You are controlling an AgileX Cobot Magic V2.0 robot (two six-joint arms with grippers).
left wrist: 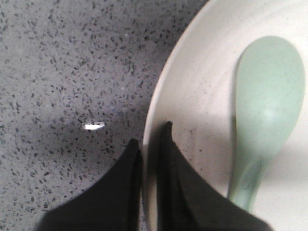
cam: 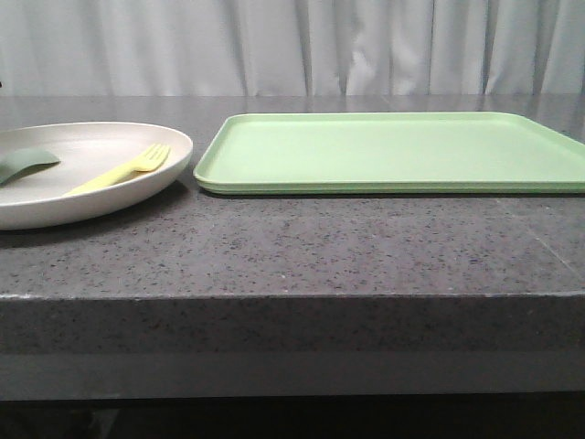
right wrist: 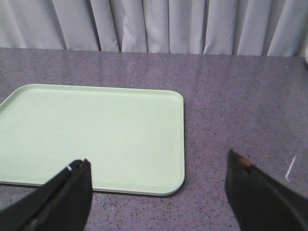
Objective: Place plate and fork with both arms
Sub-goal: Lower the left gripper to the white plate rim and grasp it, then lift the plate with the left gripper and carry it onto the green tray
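Note:
The cream-white plate (cam: 137, 194) sits at the left of the dark speckled table. The pale yellow fork (cam: 119, 172) lies inside it, next to a grey-green utensil piece (cam: 27, 165). In the left wrist view my left gripper (left wrist: 150, 133) straddles the rim of the plate (left wrist: 202, 96), one finger outside and one inside, shut on the rim. The grey-green utensil (left wrist: 267, 106) lies beside it; the fork is out of that view. My right gripper (right wrist: 158, 158) is open and empty above the table, near a corner of the green tray (right wrist: 91, 134). Neither gripper shows in the front view.
The flat light green tray (cam: 393, 151) lies right of the plate, a small gap between them. The table's front edge (cam: 292, 297) runs across the front view. A grey curtain hangs behind the table.

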